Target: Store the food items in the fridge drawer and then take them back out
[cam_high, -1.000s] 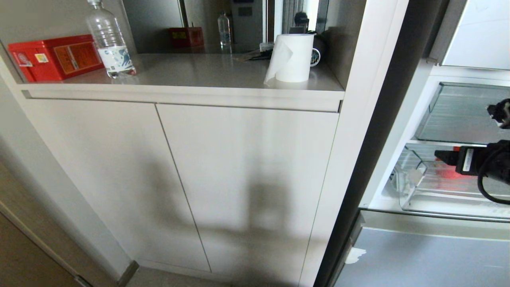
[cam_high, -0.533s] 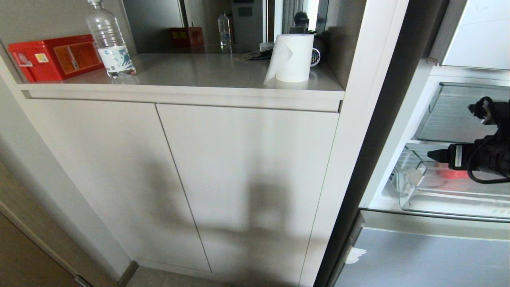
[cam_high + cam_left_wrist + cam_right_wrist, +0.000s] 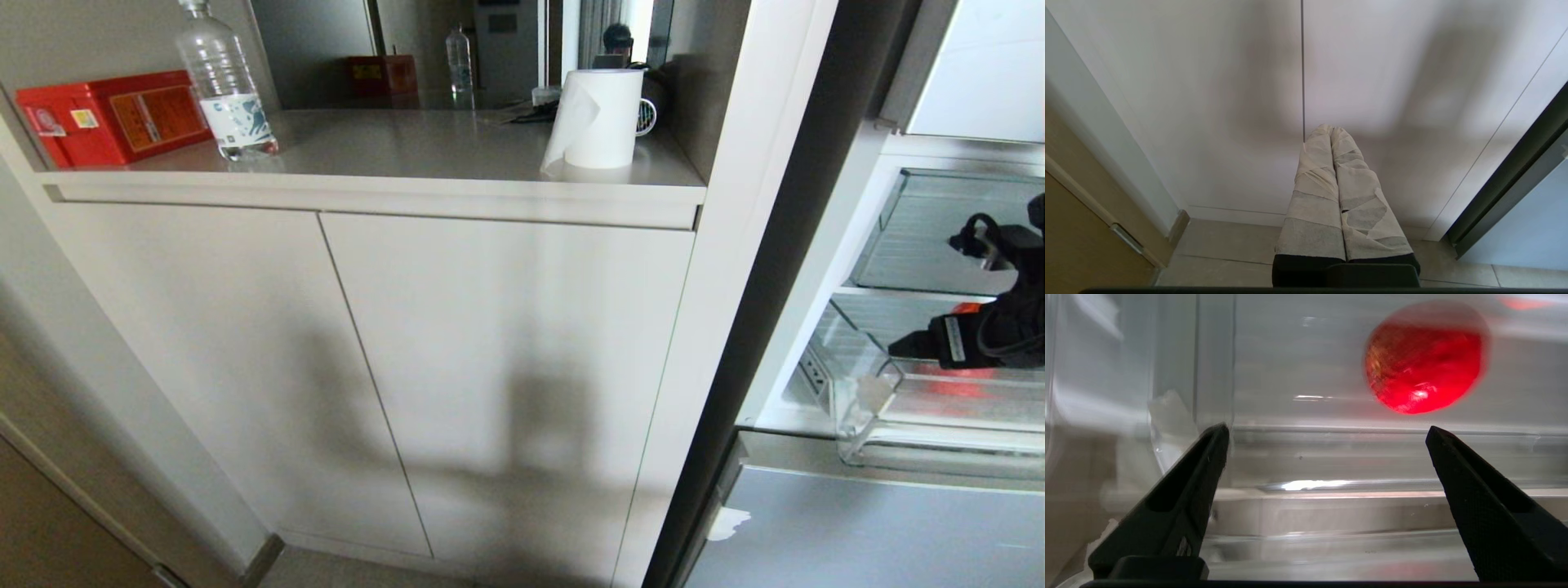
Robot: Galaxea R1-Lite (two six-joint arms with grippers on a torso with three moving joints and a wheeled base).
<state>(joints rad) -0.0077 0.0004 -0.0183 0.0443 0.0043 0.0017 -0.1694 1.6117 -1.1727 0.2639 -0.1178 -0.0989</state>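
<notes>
Black fingers point(image 3: 1327, 506) of my right gripper stand spread wide, nothing between them, hanging just in front of the drawer point(image 3: 1331, 486). Clear plastic lip lies right past the tips. Through the front wall I see one red fruit point(image 3: 1423, 359) resting on the drawer floor, well behind the lip and off toward one finger. Second fruit: only part of it shows, at the top right edge of the right wrist view. In the head view the right arm point(image 3: 992, 335) sits at the open fridge, drawer point(image 3: 882, 400) pulled partly out, a red glow behind the arm.

Left gripper point(image 3: 1337, 192) parked low by the cabinet doors point(image 3: 367, 367), taped fingers pressed together, empty.

Risks as I judge them: the fruit is off-centre, so a straight reach could clip the lip or knock the fruit into a roll. Glossy round skin may slip from a shallow pinch. The see-through wall makes depth hard to read.
</notes>
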